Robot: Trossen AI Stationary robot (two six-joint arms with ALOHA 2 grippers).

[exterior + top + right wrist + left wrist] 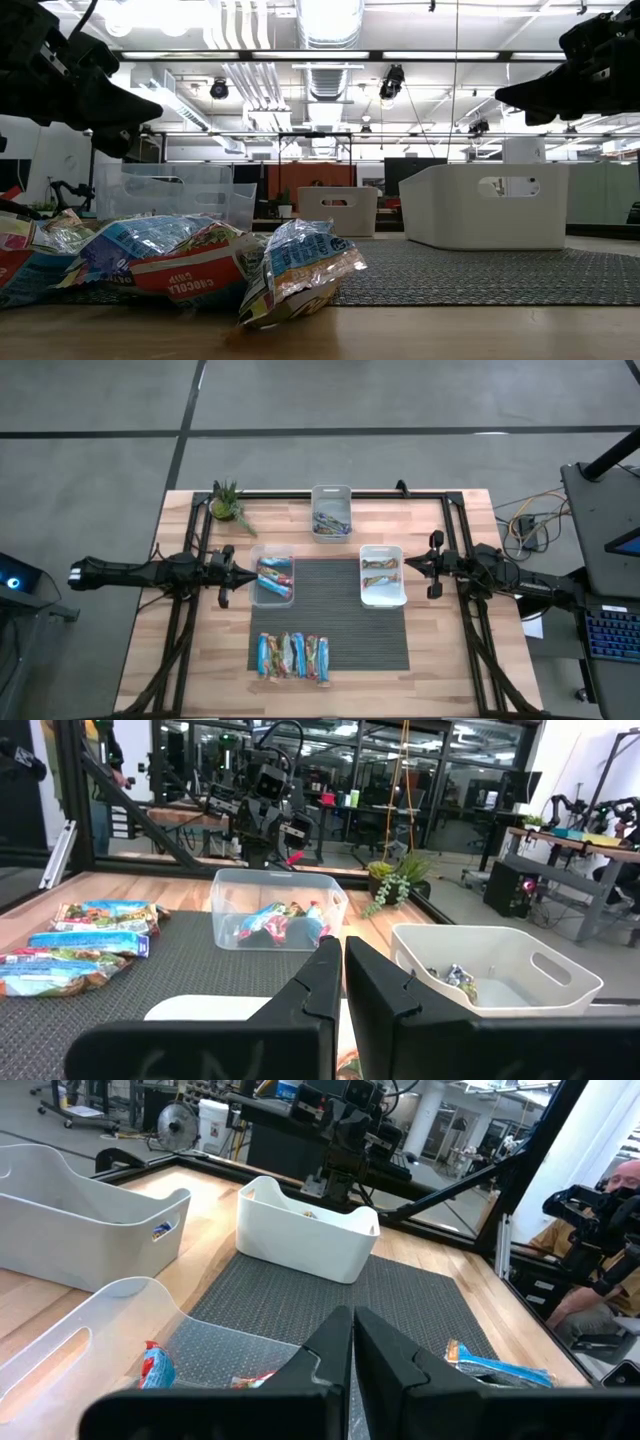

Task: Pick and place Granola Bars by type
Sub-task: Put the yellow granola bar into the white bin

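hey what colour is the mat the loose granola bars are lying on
Dark grey with a fine woven texture; the mat shows best in the high view, under the granola bars.

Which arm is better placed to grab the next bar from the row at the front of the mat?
Probably the left. The row of granola bars lies left of the mat's middle, nearer the left gripper than the right gripper. Both have shut jaws and hold nothing.

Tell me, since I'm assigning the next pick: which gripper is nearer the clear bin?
Left. The left gripper sits right beside the clear bin; the right gripper waits across the mat, by the white bin.
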